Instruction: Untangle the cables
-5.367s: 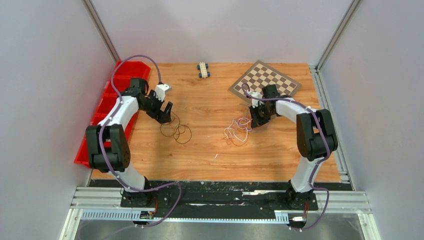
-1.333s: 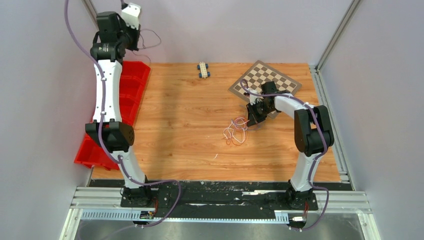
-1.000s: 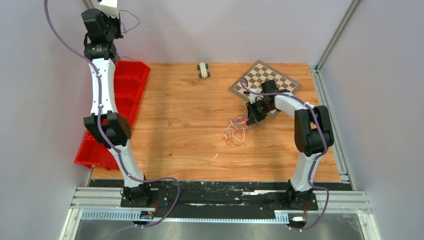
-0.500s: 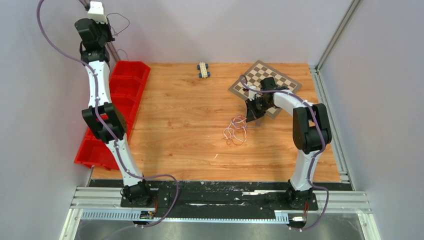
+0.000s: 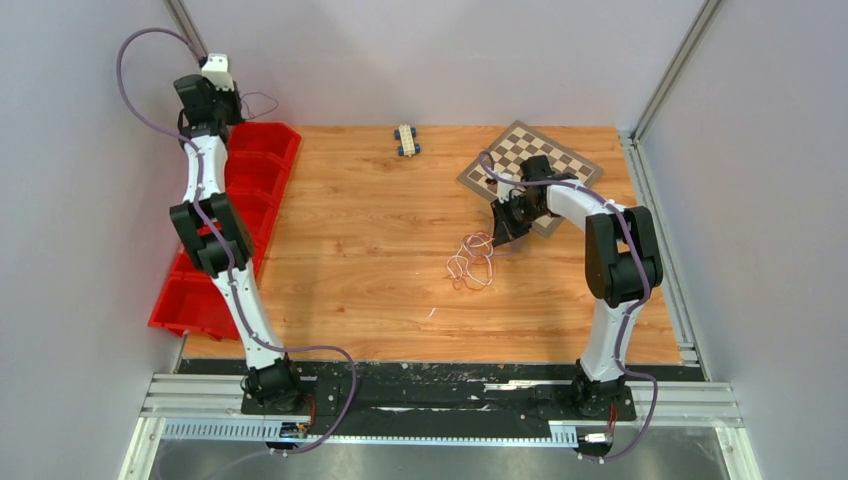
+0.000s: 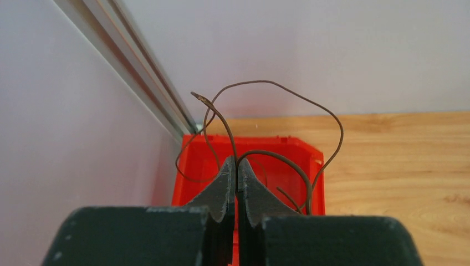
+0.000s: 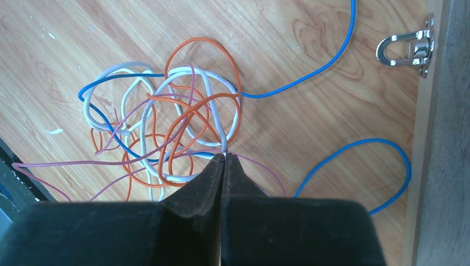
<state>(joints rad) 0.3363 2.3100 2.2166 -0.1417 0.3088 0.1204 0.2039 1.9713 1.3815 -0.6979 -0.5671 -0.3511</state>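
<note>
The cables (image 5: 472,260) lie in a loose tangle on the wooden table, right of centre. The right wrist view shows white (image 7: 145,119), orange (image 7: 202,44), blue (image 7: 310,73) and purple (image 7: 66,163) strands crossing one another. My right gripper (image 7: 224,158) is shut, its tips pinching the white loop at the tangle's near edge; from above it (image 5: 497,232) stands just right of the tangle. My left gripper (image 6: 237,165) is shut on a separate thin brown cable (image 6: 277,84), held in the air over the back red bin (image 6: 277,151) at the far left (image 5: 228,104).
A row of red bins (image 5: 215,235) runs along the table's left edge. A chessboard (image 5: 545,155) lies at the back right, and a metal clasp (image 7: 407,49) sits on its edge. A small toy car (image 5: 405,139) stands at the back centre.
My left arm, raised high near the back left corner with the brown cable, has come down towards the back red bin. The right gripper and the tangle have barely moved.
</note>
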